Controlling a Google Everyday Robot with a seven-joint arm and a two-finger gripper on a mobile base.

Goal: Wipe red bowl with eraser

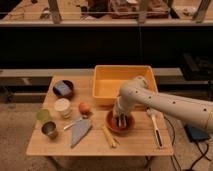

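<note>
One arm reaches from the right over the wooden table (142, 144), its gripper (120, 119) over the red bowl (110, 123), just in front of the yellow tub (122, 82). The gripper is shut; whether it has the eraser cannot be told.

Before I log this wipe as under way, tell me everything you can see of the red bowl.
The red bowl is small, round and shallow, orange-red and glossy. It sits upright on the wooden table, just in front of the yellow tub. The gripper reaches over it from the right and hides much of the inside; whether it touches the bowl's floor is unclear. A pale stick lies close to its front left rim.
</note>
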